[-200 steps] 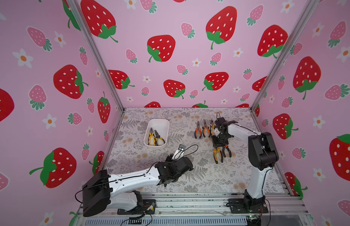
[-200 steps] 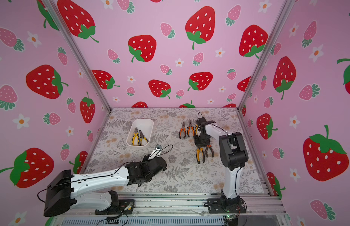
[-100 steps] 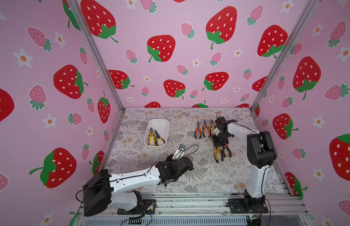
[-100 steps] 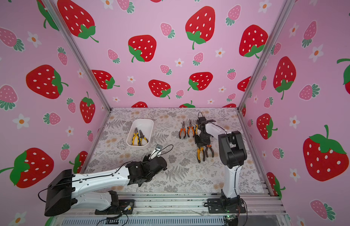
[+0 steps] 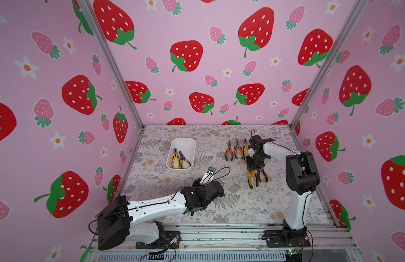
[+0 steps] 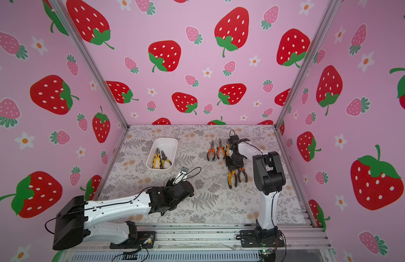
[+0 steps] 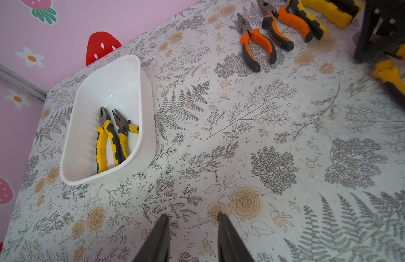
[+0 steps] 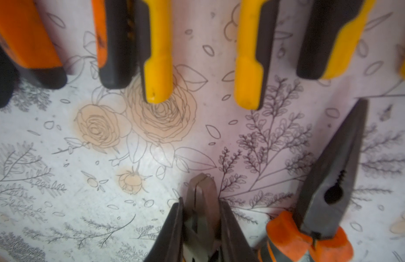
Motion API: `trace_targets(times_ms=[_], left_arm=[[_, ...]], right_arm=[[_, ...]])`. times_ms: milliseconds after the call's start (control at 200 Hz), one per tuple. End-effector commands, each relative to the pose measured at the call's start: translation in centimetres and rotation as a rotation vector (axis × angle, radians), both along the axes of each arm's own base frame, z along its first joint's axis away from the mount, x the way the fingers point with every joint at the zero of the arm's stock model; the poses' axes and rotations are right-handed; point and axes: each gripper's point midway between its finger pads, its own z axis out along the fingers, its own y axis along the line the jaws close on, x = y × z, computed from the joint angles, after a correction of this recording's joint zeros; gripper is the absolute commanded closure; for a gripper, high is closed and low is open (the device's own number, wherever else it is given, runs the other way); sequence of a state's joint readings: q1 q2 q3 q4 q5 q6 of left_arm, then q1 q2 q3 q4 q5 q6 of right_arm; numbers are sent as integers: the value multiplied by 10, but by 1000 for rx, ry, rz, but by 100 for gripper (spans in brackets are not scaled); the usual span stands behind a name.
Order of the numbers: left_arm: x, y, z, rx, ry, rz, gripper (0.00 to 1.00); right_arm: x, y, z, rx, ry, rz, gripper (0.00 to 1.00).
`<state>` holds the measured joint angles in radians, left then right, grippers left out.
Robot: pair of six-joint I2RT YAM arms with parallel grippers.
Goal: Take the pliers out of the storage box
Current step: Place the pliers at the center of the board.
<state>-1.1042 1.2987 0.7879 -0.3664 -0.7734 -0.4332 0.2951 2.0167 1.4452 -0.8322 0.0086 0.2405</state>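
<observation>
Top views: a white box [image 5: 186,143] stands on the far left of the floral table [image 5: 242,204]. It holds two yellow-handled pliers [image 5: 175,158], side by side, with long axes along the box's length, noses to the far side and handles near.

Outside the box, on the right half, pliers lie in two rows, all nose-far and handle-near. The far row [image 5: 237,150] shows three pairs, two orange-handled and one yellow. The yellow one lies beside the right arm [image 5: 274,149], which hides the row's right end. The right wrist view shows the handle ends of two yellow pairs there, so at least four lie in this row.

The near row has two: a yellow pair [image 5: 251,179] and, just beside it on the right, an orange pair [image 5: 263,175] with a long pointed nose.

The right gripper [image 8: 201,204] is clamped on the blunt head of the yellow pair. Whether that pair rests on the table or is lifted cannot be told. The left gripper [image 7: 192,216] hovers over the table, near of the box, its fingers [image 7: 161,231] parted with nothing between them.
</observation>
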Motion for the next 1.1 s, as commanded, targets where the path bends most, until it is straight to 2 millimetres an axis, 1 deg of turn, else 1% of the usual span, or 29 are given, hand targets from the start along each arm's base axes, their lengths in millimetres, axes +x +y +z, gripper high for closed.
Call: trace_targets(times_ms=[0,75,135,285,555,665,825,910,1095], left_arm=[[4,-5,11,-11,-12,2,63],[5,-5,11,-11,-12,3,63],[5,-5,12,-10,-12,2,63],[5,-6,11,-5,-10,1,63],[5,-6,10,-7,-7,2,63],[5,-7,10,-6,-7,2,63],[5,-7,10,-4,-7,1,63],[5,-7,10,-4,-7,1,63],[5,-6,11,-7,-8,3,63]], right_arm=[[7,-8,-12,-23,-14,-2,73],[6,-8,-12,-24,-11,-1,72],[5,-8,-13,-23,-6,1,68],[2,-8,-16,-23,4,1,68],[1,-8,-14,-19,-1,-4,68],[2,-8,-13,-21,-2,-2,65],[0,-8,-14,-20,1,-3,64],[0,-9,-13,-21,-1,-6,65],[0,-10,-10,-24,-11,-25,76]])
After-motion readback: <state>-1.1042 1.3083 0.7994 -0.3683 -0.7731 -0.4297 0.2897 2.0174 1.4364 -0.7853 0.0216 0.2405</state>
